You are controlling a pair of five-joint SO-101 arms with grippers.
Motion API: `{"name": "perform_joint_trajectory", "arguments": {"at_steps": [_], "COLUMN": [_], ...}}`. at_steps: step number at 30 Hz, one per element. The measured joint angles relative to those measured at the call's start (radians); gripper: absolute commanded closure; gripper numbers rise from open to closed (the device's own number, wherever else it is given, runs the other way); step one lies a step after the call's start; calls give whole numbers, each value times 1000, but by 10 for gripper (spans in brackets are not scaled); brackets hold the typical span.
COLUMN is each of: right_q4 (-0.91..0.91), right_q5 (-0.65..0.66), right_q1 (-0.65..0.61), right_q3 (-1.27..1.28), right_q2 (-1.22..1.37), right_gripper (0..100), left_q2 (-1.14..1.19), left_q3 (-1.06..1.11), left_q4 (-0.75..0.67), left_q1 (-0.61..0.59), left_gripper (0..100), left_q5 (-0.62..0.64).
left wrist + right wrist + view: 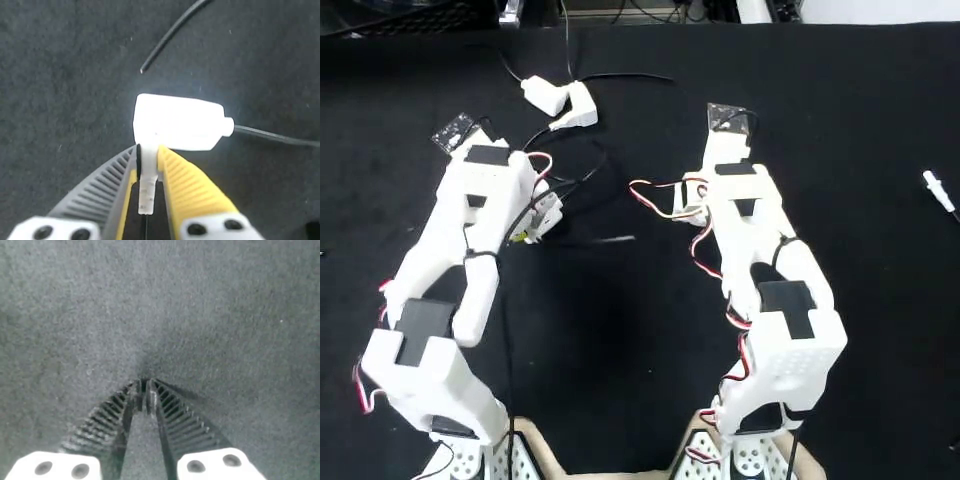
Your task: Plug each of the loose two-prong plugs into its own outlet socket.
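— What does our left claw (148, 150) hold?
— Its grey and yellow fingers (187, 187) are pinched tight on the thin white stem of a plug (147, 187). The plug's nose meets a white socket block (177, 122) lying on the black surface (60, 75). From above, that spot is left of centre in the frame. We cannot tell whether the prongs are fully home.
— And the right claw (145, 390)?
— Closed tip to tip on nothing, over bare surface.
— What could go wrong?
— We judge the block free to slide. Nothing pins it, so a push may shove it along rather than seat the plug. So narrow a grip could also let the stem twist and the prongs bend.
— Farther out?
— A white pair (560, 100) sits touching, upper left of centre. A second plug (938, 190) lies loose at the right edge.
— The arms?
— The left arm (460, 250) is folded, rising from the lower left with its wrist tipped down over the plug. The right arm (750, 235) mirrors it from the lower right.
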Motion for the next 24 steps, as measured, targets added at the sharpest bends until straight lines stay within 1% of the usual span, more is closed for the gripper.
{"name": "perform_joint_trajectory", "arguments": {"at_steps": [4, 9, 13, 14, 19, 24], "right_q4": [0, 0, 0, 0, 0, 0], "right_q5": [0, 0, 0, 0, -2, -2], "right_q1": [0, 0, 0, 0, 0, 2], "right_q3": [0, 0, 0, 0, 3, 6], "right_q2": [0, 0, 0, 0, 0, 0], "right_gripper": [959, 959, 959, 959, 959, 958], "left_q2": [114, 272, 413, 456, 554, 574], "left_q3": [-92, -310, -473, -482, -609, -649], "left_q4": [20, 140, 180, 199, 296, 318], "left_q1": [-23, -86, -137, -153, -140, -143], "left_gripper": [970, 970, 970, 970, 970, 970], "left_q5": [-18, -34, -37, -40, -57, -54]}}
